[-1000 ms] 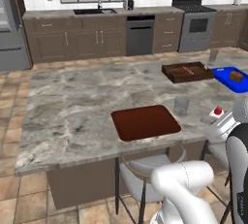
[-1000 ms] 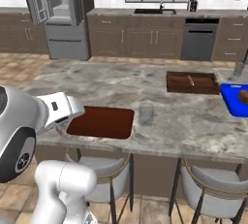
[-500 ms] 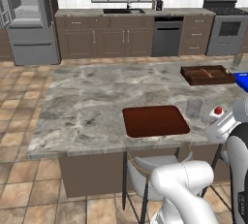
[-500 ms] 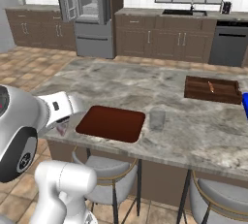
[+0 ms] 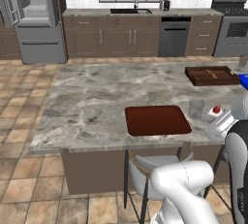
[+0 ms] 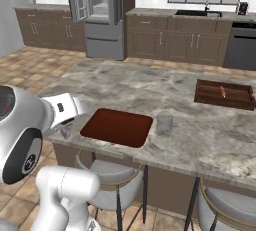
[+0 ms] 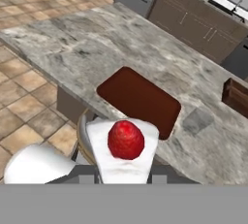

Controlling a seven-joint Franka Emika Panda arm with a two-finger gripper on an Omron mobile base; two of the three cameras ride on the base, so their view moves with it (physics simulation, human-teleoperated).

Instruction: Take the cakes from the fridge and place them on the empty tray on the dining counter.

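A simulated kitchen with a long marbled dining counter (image 5: 87, 106) in the middle. On its near side lies the empty tray (image 5: 156, 120), flat and reddish-brown, with nothing on it. The robot's gripper (image 7: 123, 172) is closed on a white cake (image 7: 124, 148) topped with a red berry, held near the counter's near edge, short of the tray and not yet over it.

The cake looks light, soft and easily crushed. It seems best held low on its white sides with a gentle squeeze and kept level, since the round berry could roll off.

The fingertips themselves are hidden under the cake in the hand view, so where they touch it cannot be made out. In the left base view only the berry and a white edge show beside the arm. At the far left the fridge (image 6: 102, 17) stands open; its shelves are too small to read, and the chocolate cake cannot be found.
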